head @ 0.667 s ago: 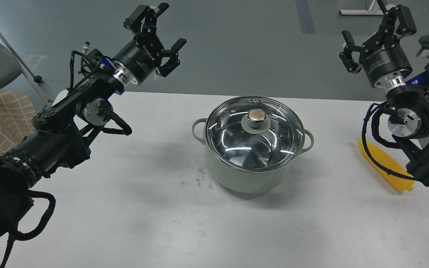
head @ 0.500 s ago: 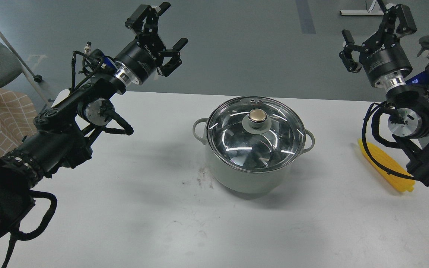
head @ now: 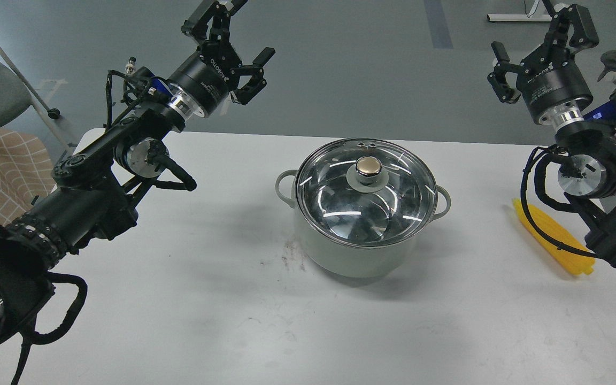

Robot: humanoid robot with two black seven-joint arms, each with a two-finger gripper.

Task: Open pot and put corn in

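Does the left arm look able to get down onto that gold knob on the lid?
Probably yes. The left gripper is open and empty, raised off to the pot's left, and nothing lies between it and the knob on the lid.

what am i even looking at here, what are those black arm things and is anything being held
This single picture is taken from a humanoid robot's head, looking down at a white table. The black things are its two arms. Each ends in a two-finger end effector: the left end effector and the right end effector are both open, raised above the table and holding nothing. On the table stands a grey-green pot closed with a glass lid. A yellow corn cob lies to its right, partly hidden by the right arm.
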